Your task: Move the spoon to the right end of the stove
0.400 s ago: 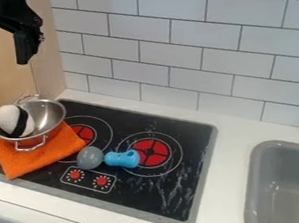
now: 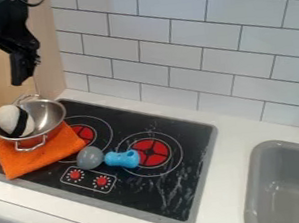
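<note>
The black end effector (image 2: 0,69) hangs at the upper left, above the metal pan (image 2: 49,114), its two fingers spread apart. Below, a black stove (image 2: 144,192) with a grey rim is set in the white worktop (image 2: 232,135). A spoon (image 2: 122,159) with a blue handle and a rounded grey head lies on it, the handle's end overlapping the right-hand red burner (image 2: 157,150), the head pointing left. The two-handled pan sits on an orange cloth (image 2: 22,159) at the stove's left end and holds a white-and-black rounded object (image 2: 10,121). A grey sink (image 2: 277,146) lies at the right; pale tiles (image 2: 171,36) cover the back wall.
</note>
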`<state>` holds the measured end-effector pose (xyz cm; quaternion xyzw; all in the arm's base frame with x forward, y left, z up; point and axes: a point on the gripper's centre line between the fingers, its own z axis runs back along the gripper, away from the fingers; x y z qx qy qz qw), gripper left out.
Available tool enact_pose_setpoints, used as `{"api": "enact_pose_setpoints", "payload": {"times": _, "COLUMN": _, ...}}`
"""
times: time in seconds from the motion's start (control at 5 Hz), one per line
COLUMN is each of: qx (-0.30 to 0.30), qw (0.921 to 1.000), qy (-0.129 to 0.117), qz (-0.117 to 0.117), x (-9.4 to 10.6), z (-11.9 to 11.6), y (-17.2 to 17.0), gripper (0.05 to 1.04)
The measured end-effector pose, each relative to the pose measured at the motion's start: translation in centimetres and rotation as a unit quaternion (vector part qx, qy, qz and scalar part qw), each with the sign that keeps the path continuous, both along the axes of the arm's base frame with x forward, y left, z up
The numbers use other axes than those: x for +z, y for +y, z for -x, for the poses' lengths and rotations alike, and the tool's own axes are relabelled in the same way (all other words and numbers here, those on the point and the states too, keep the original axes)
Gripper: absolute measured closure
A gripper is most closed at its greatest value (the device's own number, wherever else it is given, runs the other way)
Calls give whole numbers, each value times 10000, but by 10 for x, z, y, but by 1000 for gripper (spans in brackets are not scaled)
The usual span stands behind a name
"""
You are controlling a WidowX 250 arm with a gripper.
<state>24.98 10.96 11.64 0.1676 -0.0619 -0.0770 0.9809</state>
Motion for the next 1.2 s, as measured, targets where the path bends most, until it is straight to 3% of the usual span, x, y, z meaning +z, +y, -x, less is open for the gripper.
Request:
{"api": "enact_pose_setpoints", "payload": {"times": 0.2, "qx": -714, "qw": 9974, "qy": -6, "qz": -72, "x": 0, "z": -9, "y": -8, "gripper": 85}}
{"api": "enact_pose_setpoints", "payload": {"times": 0.4, "qx": -1697, "qw": 9853, "qy": -185, "qz": -104, "x": 3, "z": -23, "y": -16, "gripper": 84}}
{"api": "enact_pose_setpoints", "payload": {"times": 0.6, "qx": -2780, "qw": 9605, "qy": -86, "qz": -102, "x": 2, "z": -30, "y": -35, "gripper": 85}}
{"api": "enact_pose_setpoints", "payload": {"times": 0.8, "qx": -3886, "qw": 9213, "qy": 126, "qz": 48, "x": -1, "z": -30, "y": -54, "gripper": 85}}
{"api": "enact_pose_setpoints", "payload": {"times": 1.0, "qx": -5050, "qw": 8613, "qy": 518, "qz": 226, "x": -3, "z": -30, "y": -83, "gripper": 85}}
{"api": "enact_pose_setpoints", "payload": {"times": 1.2, "qx": -5719, "qw": 8159, "qy": 696, "qz": 491, "x": -11, "z": -26, "y": -96, "gripper": 85}}
